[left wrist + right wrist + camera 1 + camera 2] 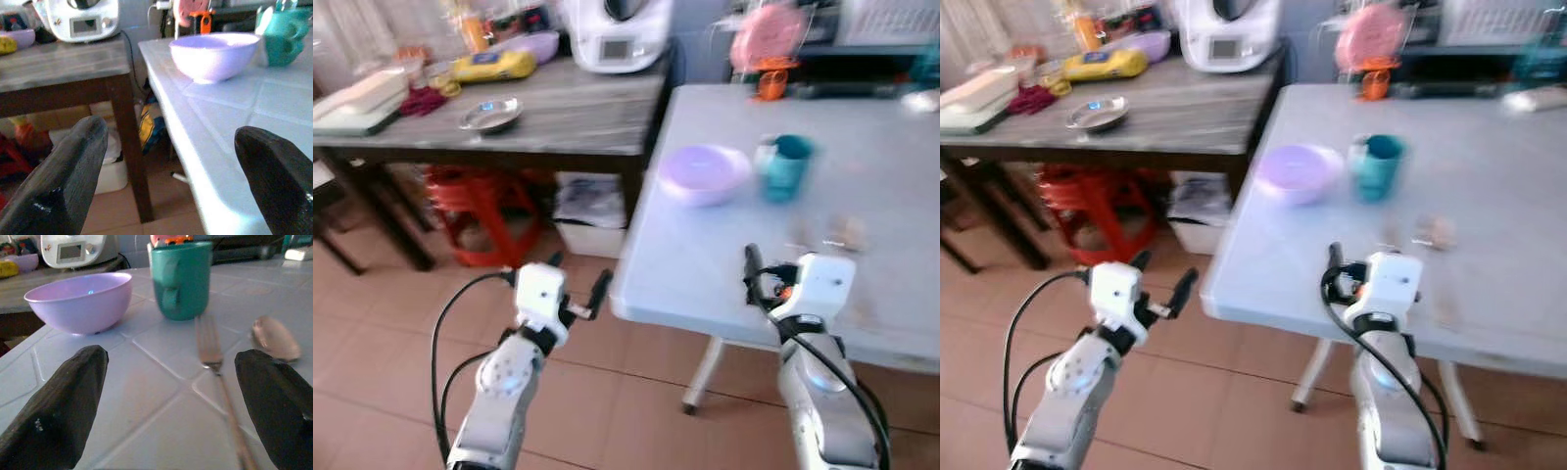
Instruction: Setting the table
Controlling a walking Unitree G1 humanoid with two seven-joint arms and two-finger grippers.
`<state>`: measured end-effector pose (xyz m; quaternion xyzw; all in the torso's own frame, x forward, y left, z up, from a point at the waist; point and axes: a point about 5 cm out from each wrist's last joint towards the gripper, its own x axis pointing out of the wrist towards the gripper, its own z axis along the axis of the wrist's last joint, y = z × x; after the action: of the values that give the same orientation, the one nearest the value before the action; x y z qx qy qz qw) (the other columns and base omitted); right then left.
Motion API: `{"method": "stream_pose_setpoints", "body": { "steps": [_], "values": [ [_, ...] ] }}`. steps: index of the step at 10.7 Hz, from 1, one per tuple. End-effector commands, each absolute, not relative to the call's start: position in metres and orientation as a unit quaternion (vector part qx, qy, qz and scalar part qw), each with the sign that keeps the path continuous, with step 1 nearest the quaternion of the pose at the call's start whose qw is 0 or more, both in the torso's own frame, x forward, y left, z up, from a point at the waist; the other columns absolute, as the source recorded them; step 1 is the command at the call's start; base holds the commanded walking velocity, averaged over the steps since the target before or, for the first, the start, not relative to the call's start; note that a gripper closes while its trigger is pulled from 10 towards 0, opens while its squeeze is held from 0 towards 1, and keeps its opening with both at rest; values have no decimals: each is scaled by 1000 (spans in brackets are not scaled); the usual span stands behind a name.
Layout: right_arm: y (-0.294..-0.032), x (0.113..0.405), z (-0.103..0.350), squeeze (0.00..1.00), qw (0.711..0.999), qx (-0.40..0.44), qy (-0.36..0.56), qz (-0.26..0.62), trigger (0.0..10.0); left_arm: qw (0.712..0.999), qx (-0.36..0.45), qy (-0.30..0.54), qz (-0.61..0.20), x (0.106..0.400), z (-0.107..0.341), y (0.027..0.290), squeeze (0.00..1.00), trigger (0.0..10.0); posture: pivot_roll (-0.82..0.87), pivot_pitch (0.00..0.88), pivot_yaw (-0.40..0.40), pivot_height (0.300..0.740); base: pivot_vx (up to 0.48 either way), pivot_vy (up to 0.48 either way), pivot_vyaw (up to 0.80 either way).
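Right wrist view showed the right gripper [171, 396] low over the white table [891, 147], its two black fingers [54, 406] spread wide with nothing between them. Ahead of it lay a fork [212, 352], tines away from the gripper, and just beside the fork a spoon [275, 339]. Beyond them a teal mug [181, 279] stood upright, handle facing the gripper, and a lilac bowl [80, 301] sat near the table's left edge, close to the mug but apart from it.

The left gripper [573, 294] hovered off the table's near left corner, above the tiled floor [372, 343], fingers likewise parted and empty.

The fork looked thin, stiff and light, probably metal, and lying flat on a smooth top it would likely slide under a careless pinch; closing across the narrow handle from above seemed the best hold. The spoon's shallow bowl offered less purchase than its handle. The bowl appeared to be light plastic, unlikely to break, best pinched at the rim. The mug seemed sturdy, grippable across its rim or handle.
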<state>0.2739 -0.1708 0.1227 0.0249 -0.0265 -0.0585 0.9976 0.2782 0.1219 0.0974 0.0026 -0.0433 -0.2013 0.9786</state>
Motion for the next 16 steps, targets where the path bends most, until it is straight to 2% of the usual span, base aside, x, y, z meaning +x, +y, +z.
{"method": "stream_pose_setpoints", "body": {
  "steps": [1,5,16],
  "values": [
    [-160,275,127,0,998,32,-35,-45,10000,981,12,-38,-189,278,96,134,0,10000,-64,63,115,740,0,0,0],
    [-159,273,126,0,998,33,-35,-48,10000,975,2,-37,-219,274,96,130,0,10000,-64,72,119,740,0,0,0],
    [-159,270,125,0,999,19,-31,-38,10000,970,-10,-36,-240,270,94,127,0,10000,-76,85,120,740,328,0,0]
  ]
}}
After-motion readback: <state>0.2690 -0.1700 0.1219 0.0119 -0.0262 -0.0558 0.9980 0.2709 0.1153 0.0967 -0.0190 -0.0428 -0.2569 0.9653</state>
